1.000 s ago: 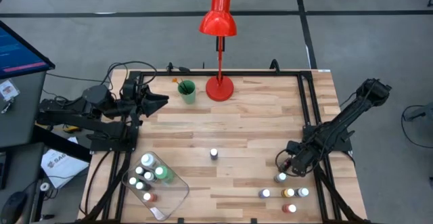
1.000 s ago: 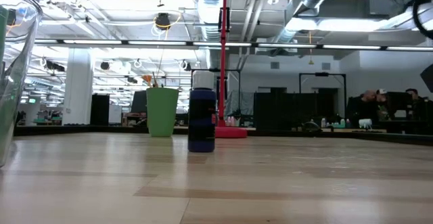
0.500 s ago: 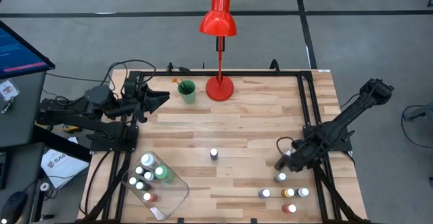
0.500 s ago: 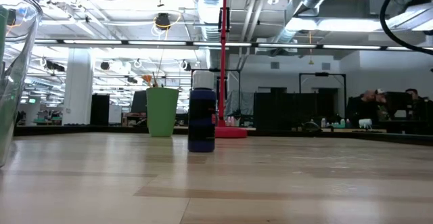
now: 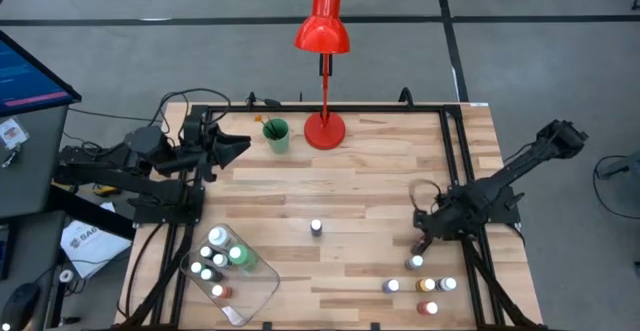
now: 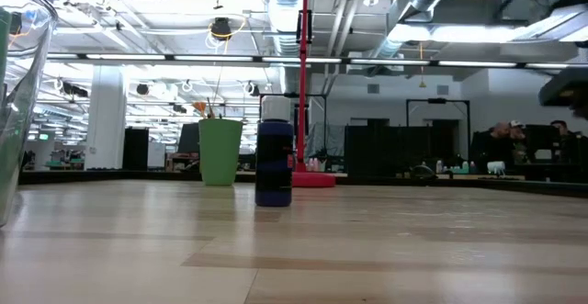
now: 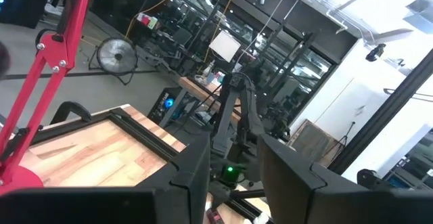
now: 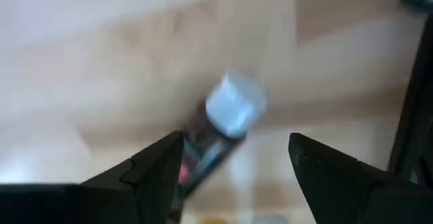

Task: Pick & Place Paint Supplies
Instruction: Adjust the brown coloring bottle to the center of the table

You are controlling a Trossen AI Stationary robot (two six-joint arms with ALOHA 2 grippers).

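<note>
Right gripper [image 8: 233,163] wide, empty, over blurred white-capped bottle [image 8: 230,109]; left gripper [image 7: 233,163] narrow, empty.

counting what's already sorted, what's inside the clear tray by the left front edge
In the clear tray: several small white-capped bottles and one larger green bottle. Anything beneath them is hidden.

In my right wrist view the white-capped bottle [image 8: 226,119] is smeared with blur, so I cannot read its colour. In my low view the clear tray [image 6: 18,111] is cut off by the frame edge, and a dark blurred shape [image 6: 568,88] at the opposite edge is too indistinct to identify. From above, the bottles in the tray [image 5: 215,261] are too small to count reliably.
</note>
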